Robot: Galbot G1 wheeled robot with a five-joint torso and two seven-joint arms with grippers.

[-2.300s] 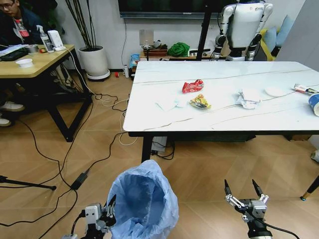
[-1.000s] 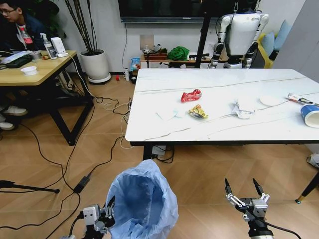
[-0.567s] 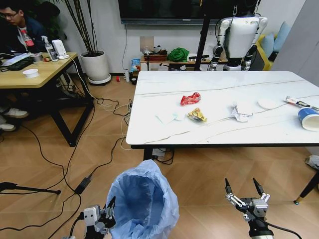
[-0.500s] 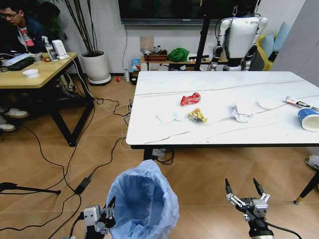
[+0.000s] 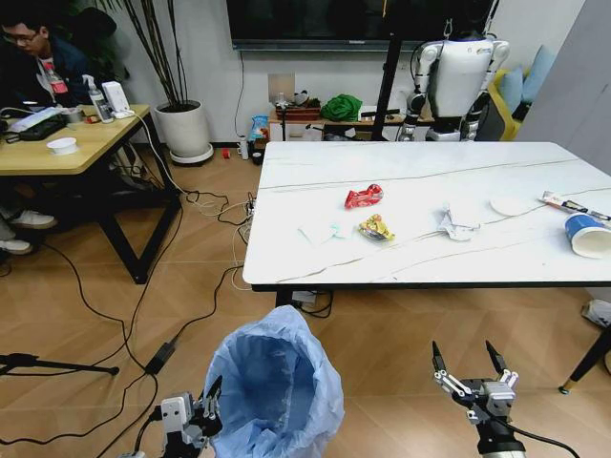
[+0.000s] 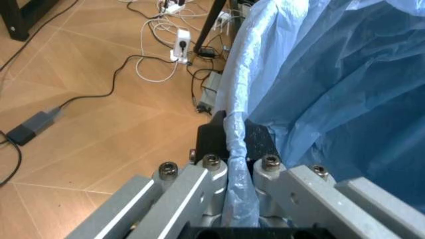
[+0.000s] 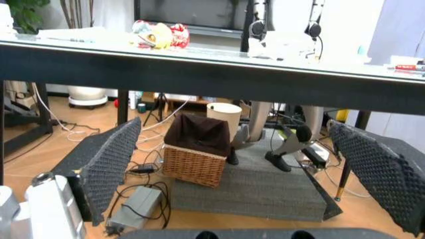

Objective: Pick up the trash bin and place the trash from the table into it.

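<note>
With the left gripper fingers clamped on the trash bin rim at lower centre, the right gripper fingers apart and empty, the trash lies uncollected on the table.

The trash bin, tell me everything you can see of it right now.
The trash bin is a small round bin lined with a crinkled, translucent light-blue plastic bag that drapes over its rim. Its mouth is open, with nothing visible inside, and it tilts slightly. It sits low at the robot's front left, short of the table. The left pincer is clamped on its bag-covered rim; the left wrist view shows the plastic pinched between the fingers.
</note>
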